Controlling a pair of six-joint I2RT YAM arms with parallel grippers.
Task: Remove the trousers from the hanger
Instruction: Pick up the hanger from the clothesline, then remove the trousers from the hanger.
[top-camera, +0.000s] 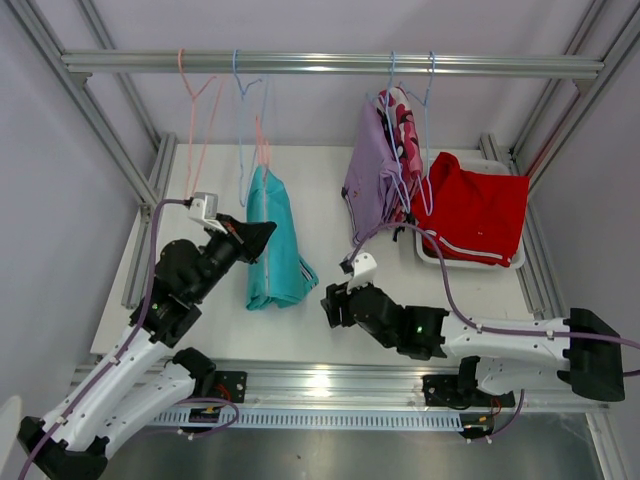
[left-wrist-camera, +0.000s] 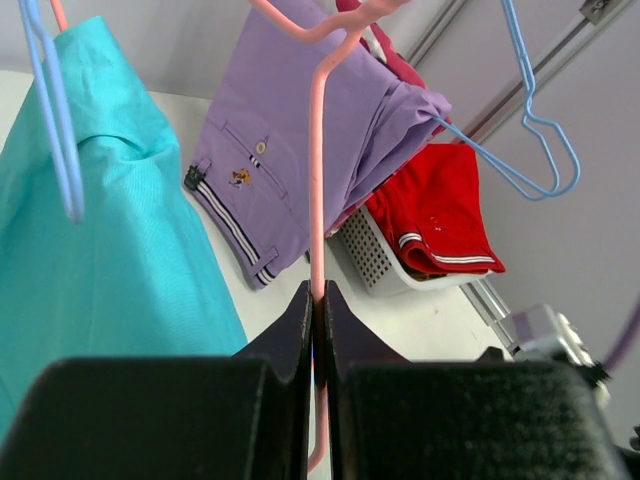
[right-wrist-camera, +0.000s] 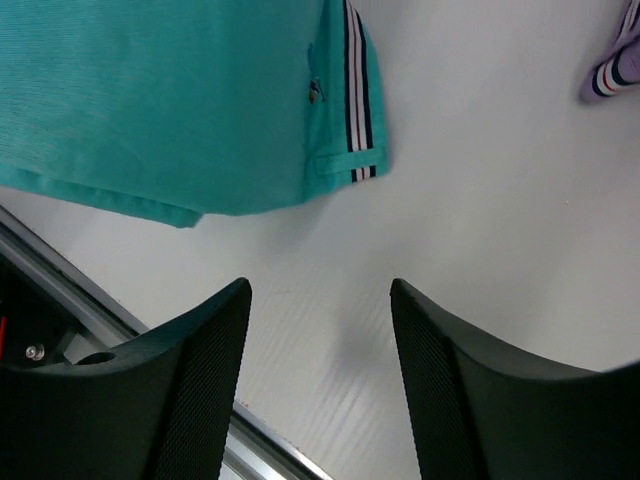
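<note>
The teal trousers (top-camera: 275, 245) droop beside a pink hanger (top-camera: 262, 150), their lower end on the white table (top-camera: 200, 300). My left gripper (top-camera: 265, 232) is shut on that hanger's pink wire (left-wrist-camera: 318, 180), right beside the teal cloth (left-wrist-camera: 110, 260). My right gripper (top-camera: 330, 305) hovers low over the table, open and holding nothing (right-wrist-camera: 320, 300), just short of the trousers' striped hem (right-wrist-camera: 350, 150). Lilac trousers (top-camera: 370, 185) and pink camouflage trousers (top-camera: 405, 130) hang from blue hangers on the rail. Red trousers (top-camera: 475, 215) lie in a white basket (left-wrist-camera: 375, 260).
An aluminium rail (top-camera: 330, 64) crosses the top, carrying a bare pink hanger (top-camera: 195, 110) and bare blue hangers (top-camera: 245, 110) (top-camera: 428, 130). Frame posts stand at both sides. The table's front edge rail (right-wrist-camera: 70, 290) lies just below my right gripper.
</note>
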